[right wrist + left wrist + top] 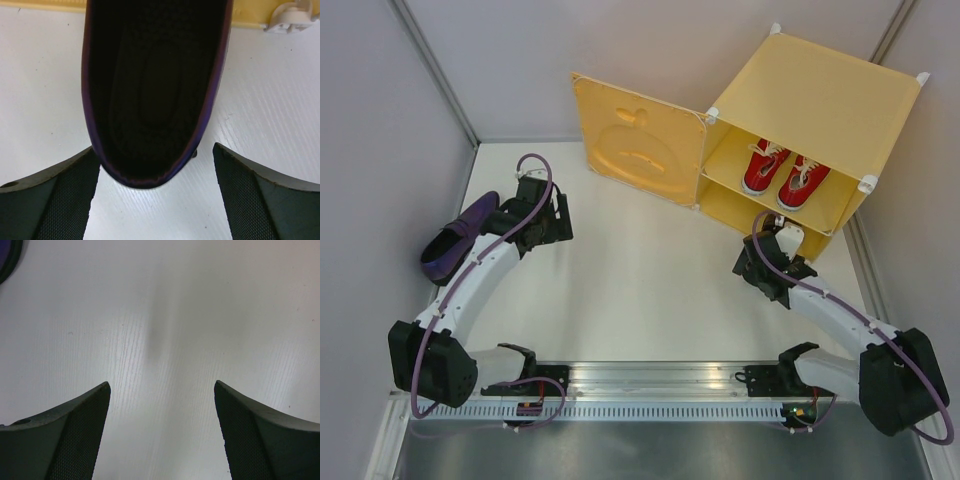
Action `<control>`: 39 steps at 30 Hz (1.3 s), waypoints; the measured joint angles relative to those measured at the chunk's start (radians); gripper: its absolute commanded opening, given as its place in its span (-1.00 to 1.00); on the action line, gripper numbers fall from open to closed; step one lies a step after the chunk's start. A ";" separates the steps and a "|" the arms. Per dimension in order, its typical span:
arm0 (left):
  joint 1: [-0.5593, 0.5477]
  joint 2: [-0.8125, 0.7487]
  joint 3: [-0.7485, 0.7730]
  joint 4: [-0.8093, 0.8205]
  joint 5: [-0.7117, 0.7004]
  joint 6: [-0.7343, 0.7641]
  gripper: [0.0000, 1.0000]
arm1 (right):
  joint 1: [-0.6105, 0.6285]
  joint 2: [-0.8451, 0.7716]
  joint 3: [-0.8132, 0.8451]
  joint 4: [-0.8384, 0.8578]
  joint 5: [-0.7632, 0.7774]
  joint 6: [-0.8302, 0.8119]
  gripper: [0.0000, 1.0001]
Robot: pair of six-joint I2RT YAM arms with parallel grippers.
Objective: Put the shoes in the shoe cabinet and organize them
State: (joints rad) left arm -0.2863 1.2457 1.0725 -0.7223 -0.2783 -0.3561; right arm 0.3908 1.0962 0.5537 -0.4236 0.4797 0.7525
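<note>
Your right fingers (55,200) stand wide open and empty either side of the heel of a dark purple slip-on loafer (155,90) on the white tabletop (280,100), its toe at the yellow-orange plastic shoe cabinet (820,90). The shoe looks light and soft-sided, so pinch the firmer heel rim. Your left fingers (65,435) are open and empty too.

The table (640,290) is showing a white, finely ribbed sheet with a soft sheen. At one o'clock the cabinet (820,90) is looking like smooth matt yellow plastic. The red sneakers (785,172) are looking like cloth. At nine o'clock the purple loafer (460,240) is appearing soft and matt. On the left gripper (162,390) the pads (75,440) are showing fine black mesh. At six o'clock the rail (660,378) is gleaming like metal.
</note>
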 measured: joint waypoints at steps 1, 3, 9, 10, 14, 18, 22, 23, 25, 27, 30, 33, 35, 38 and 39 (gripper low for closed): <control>0.000 0.000 0.000 0.000 0.000 0.000 0.73 | 0.000 0.017 -0.003 0.014 0.005 0.002 0.88; 0.000 0.001 0.000 0.000 0.000 0.000 0.73 | 0.000 0.051 -0.006 0.043 0.018 0.003 0.86; 0.000 0.003 0.000 0.000 0.000 0.000 0.73 | 0.000 0.121 -0.008 0.105 0.045 0.003 0.51; 0.000 0.003 -0.001 0.000 0.000 0.000 0.73 | 0.000 0.124 -0.008 0.113 0.049 -0.002 0.41; 0.000 0.003 -0.001 0.000 0.000 0.000 0.73 | 0.001 0.125 -0.008 0.117 0.064 -0.024 0.08; 0.000 0.003 -0.001 0.000 0.000 0.000 0.73 | -0.004 0.124 -0.004 0.116 0.065 -0.066 -0.24; 0.000 0.004 -0.001 0.000 0.000 0.000 0.73 | -0.023 0.124 0.026 0.100 0.065 -0.116 -0.41; 0.000 0.005 -0.001 0.000 0.000 0.000 0.73 | -0.031 0.124 0.037 0.098 0.064 -0.126 -0.46; 0.000 0.005 -0.001 0.000 0.000 0.000 0.73 | -0.052 0.124 0.057 0.100 0.057 -0.143 -0.50; 0.000 0.005 -0.001 0.000 0.000 0.000 0.73 | -0.081 0.122 0.069 0.115 0.044 -0.164 -0.54; 0.000 0.005 -0.002 0.000 0.000 0.000 0.73 | -0.119 0.123 0.077 0.137 0.022 -0.184 -0.55; 0.000 0.005 -0.005 0.000 0.000 0.000 0.73 | -0.152 0.134 0.085 0.169 0.006 -0.196 -0.55; 0.000 0.005 -0.006 0.000 0.000 0.000 0.73 | -0.171 0.155 0.091 0.193 -0.003 -0.197 -0.53; 0.000 0.005 -0.006 0.000 0.000 0.000 0.73 | -0.187 0.194 0.097 0.229 -0.008 -0.196 -0.50; 0.000 0.005 -0.006 0.000 0.000 0.000 0.73 | -0.191 0.208 0.098 0.242 -0.009 -0.196 -0.50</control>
State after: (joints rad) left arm -0.2863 1.2503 1.0660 -0.7219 -0.2783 -0.3557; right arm 0.1997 1.3041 0.6518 -0.1814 0.4709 0.5568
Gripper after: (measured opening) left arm 0.869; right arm 0.741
